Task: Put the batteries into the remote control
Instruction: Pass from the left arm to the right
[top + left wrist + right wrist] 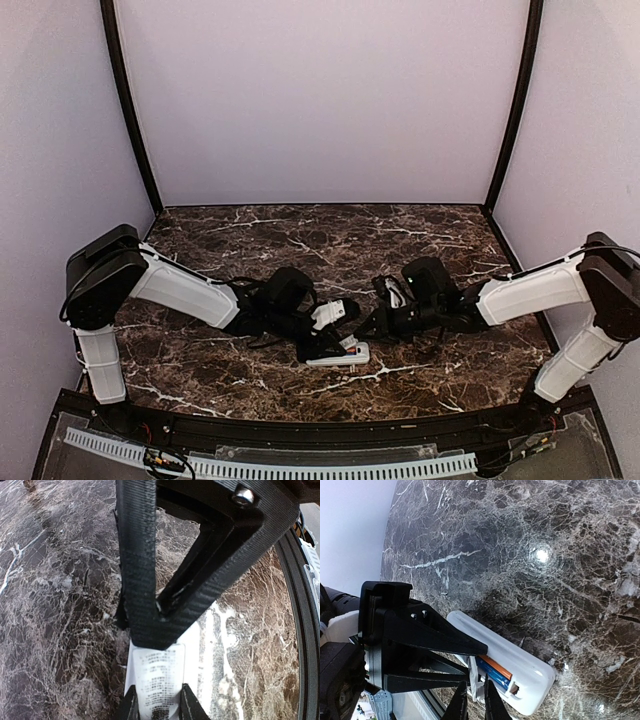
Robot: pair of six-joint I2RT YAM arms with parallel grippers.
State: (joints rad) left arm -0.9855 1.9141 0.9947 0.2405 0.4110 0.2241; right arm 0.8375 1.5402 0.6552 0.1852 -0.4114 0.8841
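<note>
Marble table (420,230), batteries (495,671) seen from right wrist

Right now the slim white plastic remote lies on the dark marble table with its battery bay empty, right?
No, not empty: the right wrist view shows an orange-red battery and a blue battery in the bay of the slim white remote on the marble table.

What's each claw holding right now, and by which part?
Left claw grips the remote control across its long edges, around its middle. Right claw straddles a thin white piece by the batteries; grip unclear.
</note>
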